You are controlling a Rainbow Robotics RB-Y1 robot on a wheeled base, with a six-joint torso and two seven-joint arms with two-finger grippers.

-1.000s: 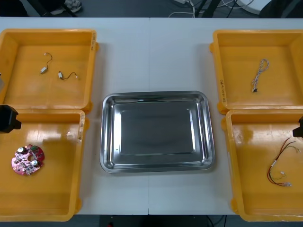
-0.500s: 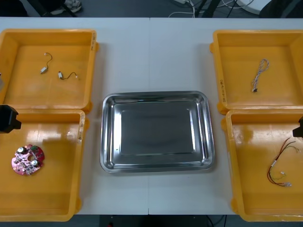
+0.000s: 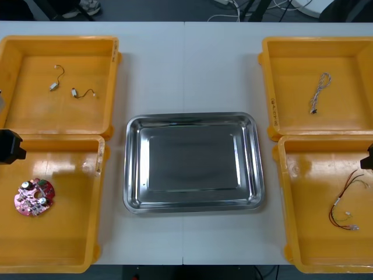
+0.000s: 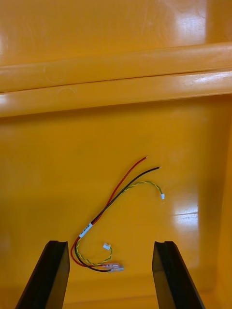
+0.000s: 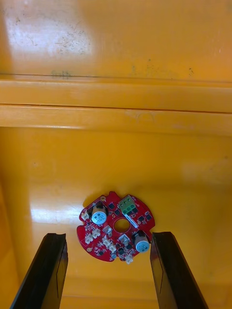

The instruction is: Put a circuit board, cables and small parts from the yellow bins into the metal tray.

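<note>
- Front view: I see metal tray [image 3: 192,115] bare, centred on bench [image 3: 186,58].
- Left pincer [image 5: 108,234] released, over circuit board [image 5: 116,227].
- Right pincer [image 4: 111,243] released, over red and yellow cable [image 4: 108,206].

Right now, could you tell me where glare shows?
Front view: sheen on the metal tray rim, pale patch in the near left yellow bin. Left wrist view: glare beside the red circuit board. Right wrist view: white glare near the red and yellow cable.

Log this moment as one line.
left pincer open, aimed at circuit board | right pincer open, aimed at red and yellow cable | tray bare
</note>
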